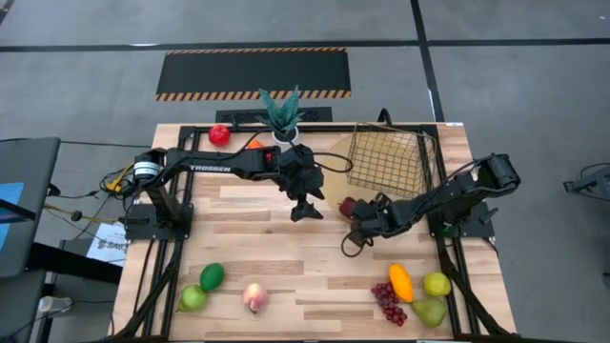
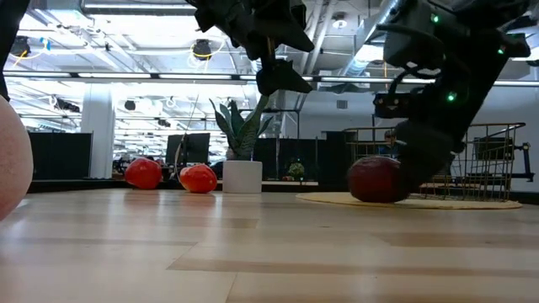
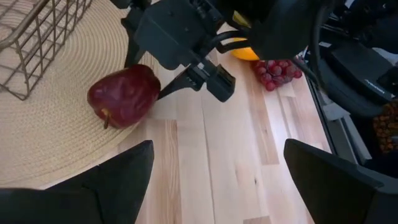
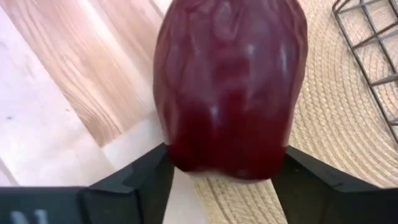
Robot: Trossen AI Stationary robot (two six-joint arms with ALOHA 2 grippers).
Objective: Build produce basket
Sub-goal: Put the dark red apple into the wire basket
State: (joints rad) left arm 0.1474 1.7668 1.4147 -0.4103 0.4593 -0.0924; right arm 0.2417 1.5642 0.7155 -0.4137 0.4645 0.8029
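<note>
Nearest, along the front edge of the surface, lying loose: green apple, avocado and peach on the left. On the right, grapes, mango, pear and 1 more green fruit. None of these 7 pieces in the basket yet.

Further in, at the middle: right claw low, with its 2 fingers pressed on both sides of the dark red apple. Gripping only the lower part of it, by the look of the wrist view. Apple not lifted, resting on the edge of the round mat, half over the bare wood. Left claw just beside, raised above the surface, fingers wide apart, holding nothing.

Behind that, on the same mat: the basket, near the apple but not touching. Seems empty, so probably very early in the task.

Farthest: potted plant, with a red apple and a pepper at the back edge, the pepper partly hidden by the left arm.

Possible troubles from here:
- Smooth round skin and a shallow hold, so may slip or roll out during the lift.
- Short way to the basket, so may knock the wire rim and push the light basket off the mat if carried too low.
- Both arms close together, so may collide if the left one is not kept away.
</note>
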